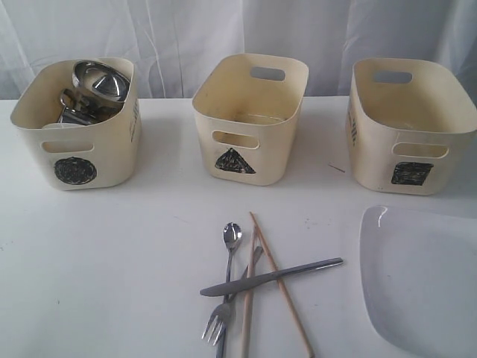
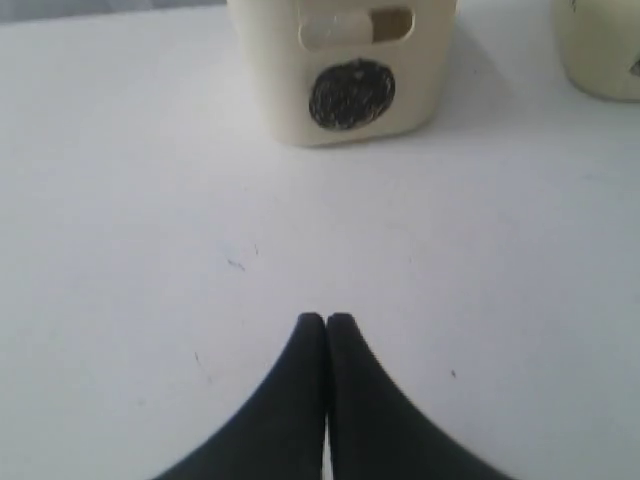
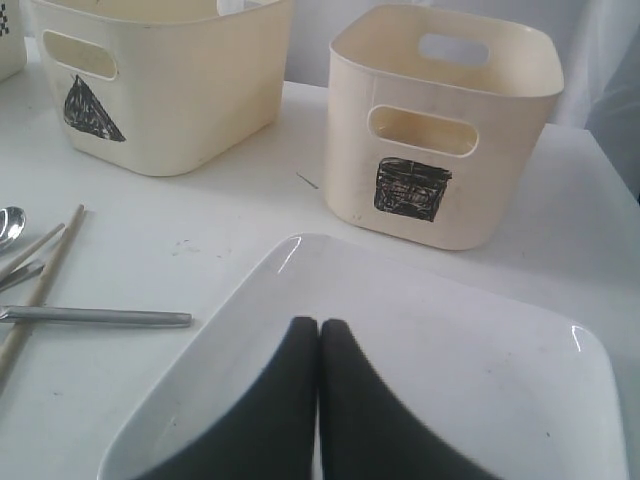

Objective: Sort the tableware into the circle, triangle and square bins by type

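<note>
The large white square plate (image 1: 417, 283) is cut off by the exterior view's edges. The chopsticks (image 1: 295, 317) and spoon (image 1: 220, 317) run out of that view too. The wall of the circle bin (image 1: 112, 149) hides the lower parts of the steel pieces (image 1: 104, 82) piled inside; their number cannot be told.

There are three cream bins: one circle bin (image 1: 112, 149), one triangle bin (image 1: 276, 160) and one square bin (image 1: 373, 160). There is one white square plate (image 1: 425, 283), one spoon (image 1: 232, 237), one fork (image 1: 220, 319), one knife (image 1: 298, 270) and two wooden chopsticks (image 1: 289, 302). The circle bin holds overlapping steel vessels (image 1: 104, 83), too jumbled to count.
</note>
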You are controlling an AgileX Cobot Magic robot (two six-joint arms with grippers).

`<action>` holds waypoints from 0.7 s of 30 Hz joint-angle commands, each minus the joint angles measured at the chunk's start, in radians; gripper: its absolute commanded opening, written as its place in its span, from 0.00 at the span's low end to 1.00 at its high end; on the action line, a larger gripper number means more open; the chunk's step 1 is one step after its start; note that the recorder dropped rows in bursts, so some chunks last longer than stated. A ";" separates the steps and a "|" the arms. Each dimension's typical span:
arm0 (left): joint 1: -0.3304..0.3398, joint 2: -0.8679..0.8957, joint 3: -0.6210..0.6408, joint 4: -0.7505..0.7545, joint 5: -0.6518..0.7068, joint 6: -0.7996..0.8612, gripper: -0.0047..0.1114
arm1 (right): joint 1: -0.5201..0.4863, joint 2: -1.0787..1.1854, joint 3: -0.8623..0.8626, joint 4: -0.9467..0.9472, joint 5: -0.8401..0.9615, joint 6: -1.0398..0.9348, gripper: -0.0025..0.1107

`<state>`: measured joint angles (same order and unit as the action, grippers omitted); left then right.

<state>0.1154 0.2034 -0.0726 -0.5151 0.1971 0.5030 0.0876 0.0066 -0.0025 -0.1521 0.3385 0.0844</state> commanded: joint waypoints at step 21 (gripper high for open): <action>0.001 -0.087 0.073 0.324 0.032 -0.485 0.04 | -0.007 -0.007 0.002 0.001 -0.003 0.001 0.02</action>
<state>0.1154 0.1641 -0.0047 -0.3336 0.2480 0.1577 0.0876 0.0066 -0.0025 -0.1521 0.3385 0.0844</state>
